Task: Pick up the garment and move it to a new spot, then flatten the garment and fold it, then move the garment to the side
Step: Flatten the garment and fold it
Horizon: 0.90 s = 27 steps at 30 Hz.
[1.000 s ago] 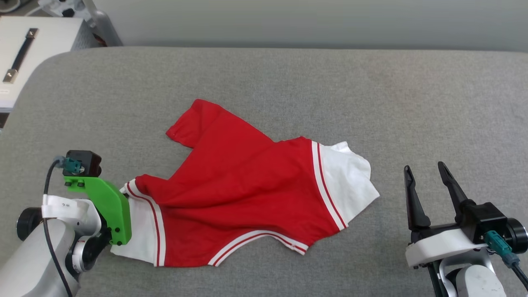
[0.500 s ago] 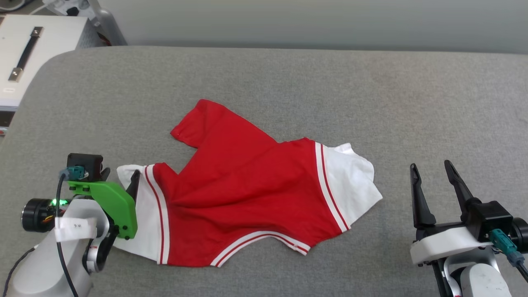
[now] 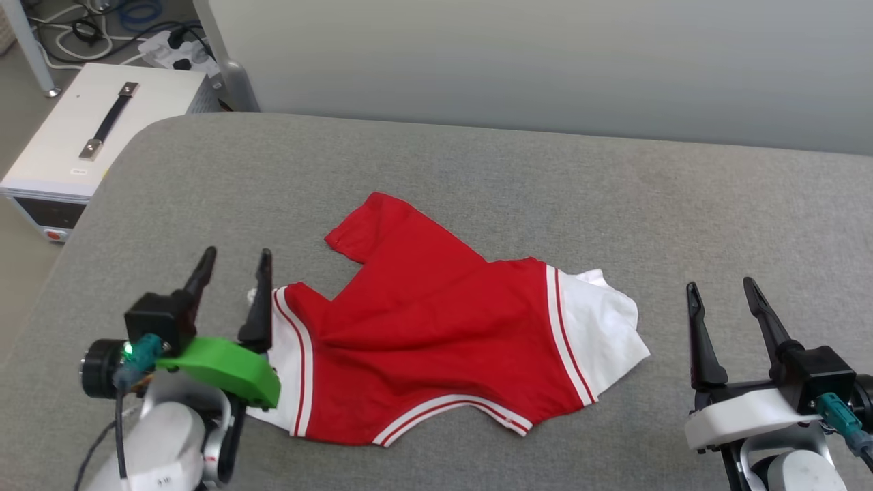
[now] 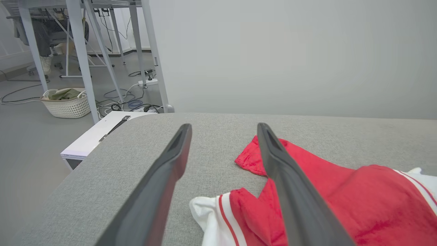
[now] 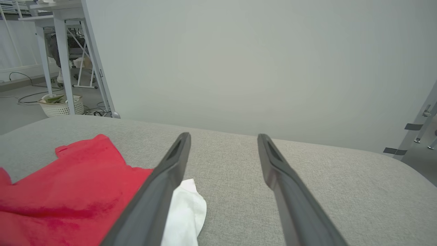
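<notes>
Red sports jersey (image 3: pixel 436 341) lies crumpled on the grey padded worktop (image 3: pixel 477 164), approx mid-worktop, a bit toward the robot's L. Plain red face is up, no lettering visible. White short sleeve (image 3: pixel 610 327) w/ red-white striped trim is on the robot's R side. The other white sleeve (image 3: pixel 283 348) is on the L side, partly hidden by the L arm's green bracket (image 3: pixel 222 368) in head view. Curved striped trim (image 3: pixel 447 402) runs along the near edge. One red corner (image 3: pixel 372 225) sticks out toward the far L. Fabric is wrinkled in the middle, not flat.

L claw (image 3: pixel 237 252): fingers spread wide, pinching nothing, pointing away from the robot. Its R finger lines up w/ the edge of the L sleeve in head view; can't tell if they touch. In L wrist view the sleeve's tip shows low btwn the two fingers, w/ the red body behind the R finger.

R claw (image 3: pixel 721 283): also spread wide, empty. It sits near the R sleeve, w/ a strip of bare worktop btwn them in head view.

Beside the worktop, far L and lower down: white box (image 3: pixel 102 129) w/ black strap handle, power strip and cables (image 3: pixel 170 51) behind it. Plain grey wall (image 3: pixel 545 61) runs behind the worktop. L wrist view also shows a white woven basket (image 4: pixel 66 102) on the floor by pale table legs (image 4: pixel 80 51).
</notes>
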Available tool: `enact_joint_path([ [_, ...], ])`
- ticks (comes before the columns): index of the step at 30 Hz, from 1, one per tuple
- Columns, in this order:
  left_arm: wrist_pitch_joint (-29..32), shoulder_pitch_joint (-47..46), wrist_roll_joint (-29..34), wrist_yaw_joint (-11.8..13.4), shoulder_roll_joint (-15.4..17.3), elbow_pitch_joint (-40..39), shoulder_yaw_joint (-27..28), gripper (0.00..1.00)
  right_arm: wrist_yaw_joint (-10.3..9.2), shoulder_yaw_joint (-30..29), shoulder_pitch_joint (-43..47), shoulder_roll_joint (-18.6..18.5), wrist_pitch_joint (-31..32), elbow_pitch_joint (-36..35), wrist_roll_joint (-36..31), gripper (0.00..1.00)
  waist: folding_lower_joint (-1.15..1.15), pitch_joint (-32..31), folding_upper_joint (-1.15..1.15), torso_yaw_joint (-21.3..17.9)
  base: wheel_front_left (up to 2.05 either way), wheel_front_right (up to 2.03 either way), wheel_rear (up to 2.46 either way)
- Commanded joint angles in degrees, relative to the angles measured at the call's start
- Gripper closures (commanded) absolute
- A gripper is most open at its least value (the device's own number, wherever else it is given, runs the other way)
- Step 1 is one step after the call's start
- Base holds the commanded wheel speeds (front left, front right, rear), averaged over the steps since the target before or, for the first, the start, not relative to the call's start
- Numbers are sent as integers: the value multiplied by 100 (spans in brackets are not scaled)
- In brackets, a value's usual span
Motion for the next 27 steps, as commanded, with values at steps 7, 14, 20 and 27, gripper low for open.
enact_joint_path([
  [7, -78, 742, 476, -10, -449, -742, 284, 0, -4, 21, 172, -16, 0, 28, -42, 0, 0, -123, 0, 111, 0, 0, 0],
  [14, -80, 1220, 976, -248, -855, -1002, 780, 0, -4, 258, 154, -236, 476, 82, 62, 0, 0, -100, 0, 119, 0, 0, 0],
  [20, -80, 1342, 1286, -463, -1213, -1101, 1142, 0, -4, 818, -52, -840, 2140, -52, 524, 0, 0, 93, 0, 225, 0, 0, 0],
  [27, -80, 1175, 1593, -757, -1507, -978, 1367, 0, -4, 1218, -648, -1513, 4855, -454, 1562, 0, 0, 442, 0, 455, 0, 0, 0],
])
